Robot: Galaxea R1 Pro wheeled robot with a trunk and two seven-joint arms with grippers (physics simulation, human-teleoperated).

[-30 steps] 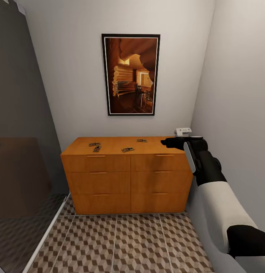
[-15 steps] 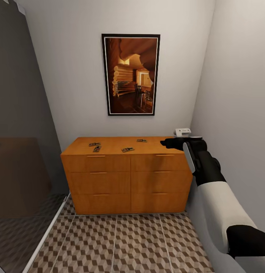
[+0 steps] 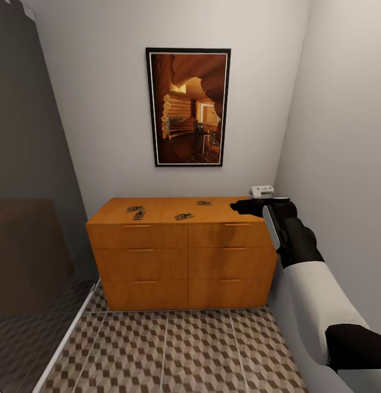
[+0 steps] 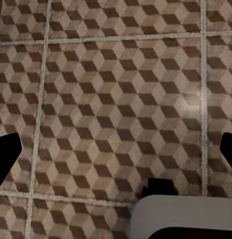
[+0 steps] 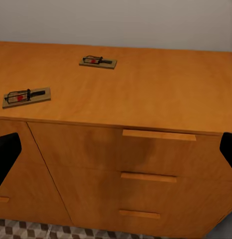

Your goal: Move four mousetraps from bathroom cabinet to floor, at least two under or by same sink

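The low orange-brown wooden cabinet (image 3: 182, 251) with six drawers stands against the back wall on the cube-patterned tiled bathroom floor (image 3: 174, 349). Four small brown wooden mousetraps lie on its top: two (image 3: 137, 212) near the left edge, one (image 3: 184, 216) at the front edge, one (image 3: 204, 203) toward the back. The right claw (image 3: 238, 206) is in front of the cabinet's right half, fingers apart. The left claw (image 4: 116, 152), fingers apart, faces floor tiles.

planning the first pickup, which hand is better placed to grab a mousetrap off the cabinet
The right hand. It is raised level with the cabinet top at its right end, open, facing the nearest mousetrap. The left hand hangs open over the bathroom floor, pointing down, away from the traps.
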